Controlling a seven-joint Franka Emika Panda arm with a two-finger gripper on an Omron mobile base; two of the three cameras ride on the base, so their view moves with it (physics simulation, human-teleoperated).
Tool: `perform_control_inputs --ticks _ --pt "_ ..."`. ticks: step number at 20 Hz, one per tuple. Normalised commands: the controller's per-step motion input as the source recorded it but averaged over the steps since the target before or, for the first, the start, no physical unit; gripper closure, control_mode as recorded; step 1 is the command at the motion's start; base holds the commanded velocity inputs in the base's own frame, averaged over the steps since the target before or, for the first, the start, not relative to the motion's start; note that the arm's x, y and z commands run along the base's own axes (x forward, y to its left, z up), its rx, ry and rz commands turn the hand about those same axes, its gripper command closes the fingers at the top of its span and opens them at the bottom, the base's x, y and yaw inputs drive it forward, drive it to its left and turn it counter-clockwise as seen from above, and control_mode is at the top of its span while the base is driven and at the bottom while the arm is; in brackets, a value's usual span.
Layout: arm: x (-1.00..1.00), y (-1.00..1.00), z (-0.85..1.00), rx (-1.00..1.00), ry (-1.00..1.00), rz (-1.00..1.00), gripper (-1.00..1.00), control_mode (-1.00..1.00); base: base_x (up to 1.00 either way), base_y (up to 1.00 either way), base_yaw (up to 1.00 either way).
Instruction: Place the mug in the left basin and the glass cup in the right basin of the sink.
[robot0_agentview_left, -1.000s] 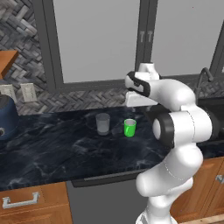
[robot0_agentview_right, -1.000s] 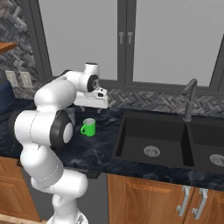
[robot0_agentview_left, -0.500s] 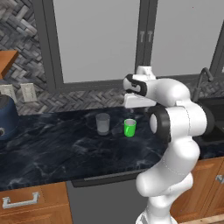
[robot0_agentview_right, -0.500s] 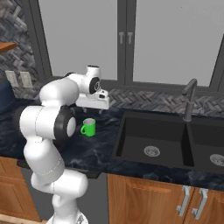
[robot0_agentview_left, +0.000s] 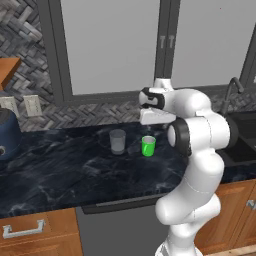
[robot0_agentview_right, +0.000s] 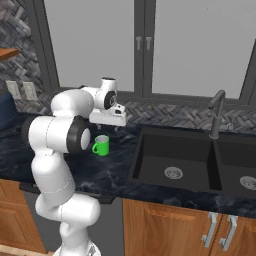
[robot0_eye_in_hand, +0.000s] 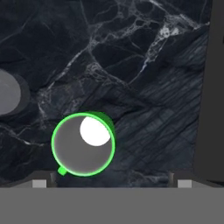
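A small green mug (robot0_agentview_left: 148, 146) stands upright on the dark marble counter, with the clear glass cup (robot0_agentview_left: 117, 141) just to its left. My gripper (robot0_agentview_left: 153, 126) hangs open above the mug, a little behind it, with nothing between its fingers. In the hand view the mug (robot0_eye_in_hand: 83, 144) shows from above, white inside, low and left of centre between the wide-apart fingertips (robot0_eye_in_hand: 39, 183); the glass cup (robot0_eye_in_hand: 8, 94) is at the left edge. The black sink lies to the right, with its left basin (robot0_agentview_right: 172, 160), right basin (robot0_agentview_right: 240, 172) and dark faucet (robot0_agentview_right: 216, 112). The mug (robot0_agentview_right: 101, 145) sits left of the sink.
A dark blue appliance (robot0_agentview_left: 7, 132) stands at the counter's far left, below a wooden shelf (robot0_agentview_left: 7, 67). Wall outlets (robot0_agentview_left: 32, 105) and tall window frames back the counter. Wooden cabinets with metal handles (robot0_agentview_right: 220, 230) run below.
The hand has shifted slightly left and down over the mug. The mug and glass cup have not moved, and the jaws stay open.
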Motion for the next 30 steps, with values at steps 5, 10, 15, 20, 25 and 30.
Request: perform_control_inputs --ticks 5,10,15,20,25,30 --pt "0.17 0.00 -0.19 0.00 0.00 0.00 -1.00 -1.00 0.00 0.00 0.00" --pt "0.03 0.00 -0.15 0.00 0.00 0.00 -1.00 -1.00 0.00 0.00 0.00" --pt "0.00 0.00 -0.06 0.00 0.00 0.00 -1.00 -1.00 0.00 0.00 0.00" --pt "0.00 0.00 -0.07 0.00 0.00 0.00 -1.00 -1.00 0.00 0.00 0.00" --pt "0.00 0.00 -0.14 0.00 0.00 0.00 -1.00 -1.00 0.00 0.00 0.00" --pt "0.00 0.00 -0.11 0.00 0.00 0.00 -1.00 -1.00 0.00 0.00 0.00"
